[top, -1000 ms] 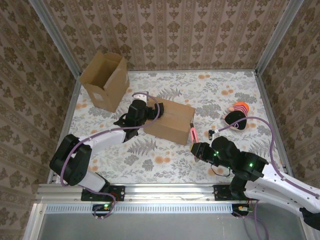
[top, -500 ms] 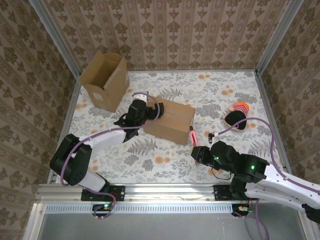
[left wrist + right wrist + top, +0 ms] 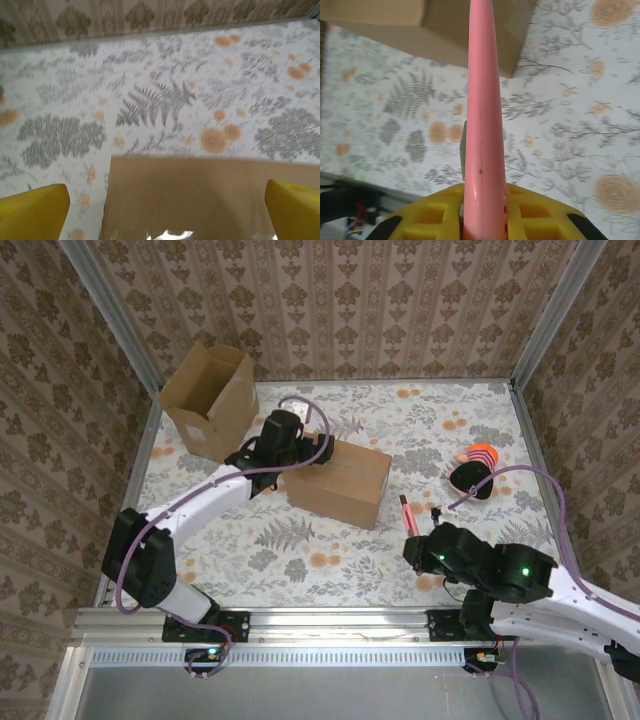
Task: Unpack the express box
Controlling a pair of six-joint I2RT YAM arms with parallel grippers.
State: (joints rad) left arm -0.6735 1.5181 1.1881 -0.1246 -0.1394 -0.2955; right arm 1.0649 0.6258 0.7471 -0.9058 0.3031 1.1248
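Note:
The express box (image 3: pixel 338 480) is a closed brown carton lying mid-table. My left gripper (image 3: pixel 300 452) hovers over its back left end, jaws wide open with nothing between them. In the left wrist view the carton top (image 3: pixel 200 195) lies between the yellow fingers (image 3: pixel 35 212), with shiny tape (image 3: pixel 167 234) at the bottom edge. My right gripper (image 3: pixel 413 538) is shut on a pink cutter (image 3: pixel 408 513), right of the carton and apart from it. In the right wrist view the pink cutter (image 3: pixel 482 100) stands up from the gripper (image 3: pixel 484 200), pointing at the carton (image 3: pixel 445 25).
An open empty carton (image 3: pixel 210 400) stands at the back left corner. A black and orange object (image 3: pixel 474 472) lies at the right. A small dark part of my right gripper sits beside the cutter. Metal rails and patterned walls enclose the floral table (image 3: pixel 300 550).
My left gripper rose from the carton's left side to above its back left end. My right arm drew the pink cutter away from the carton's right end, rightward.

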